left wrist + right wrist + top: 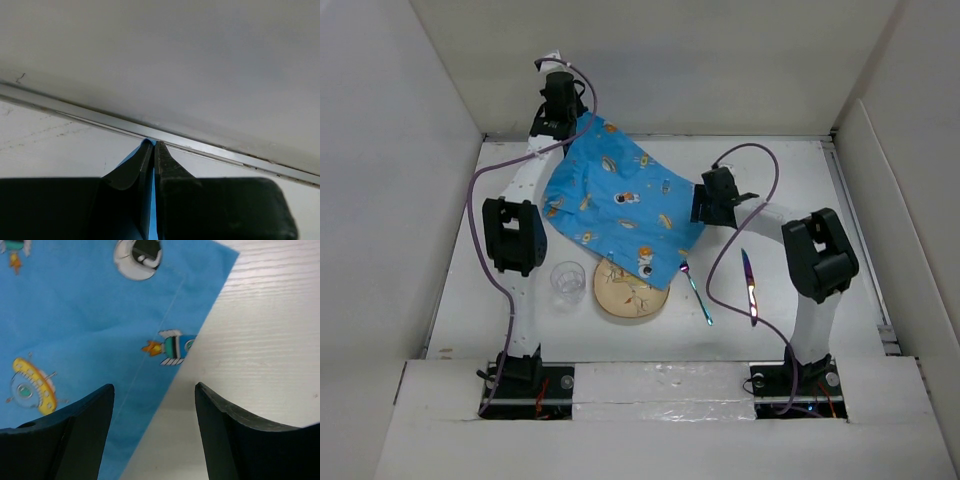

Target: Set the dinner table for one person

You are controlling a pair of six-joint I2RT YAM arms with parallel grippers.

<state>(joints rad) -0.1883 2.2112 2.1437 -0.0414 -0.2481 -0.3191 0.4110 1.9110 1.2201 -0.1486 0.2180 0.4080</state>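
Note:
The blue cartoon-print placemat [620, 200] lies slanted across the white dinner table [810, 190], and its near corner drapes over a round wooden plate [631, 292]. My left gripper [568, 122] is at the far left corner by the back wall, shut on the placemat's far corner. In the left wrist view a strip of blue cloth [152, 210] is pinched between the closed fingers of that gripper [152, 144]. My right gripper [700, 207] stands open over the placemat's right edge. In the right wrist view its jaws [154, 390] straddle the cloth [90, 315] and bare table [260, 330], holding nothing.
A clear glass cup [567, 280] stands left of the plate. An iridescent spoon [697, 293] and a matching knife [750, 287] lie to the plate's right. Upright white panels [440, 120] border the table, and a metal rail [210, 147] runs along the back wall's foot.

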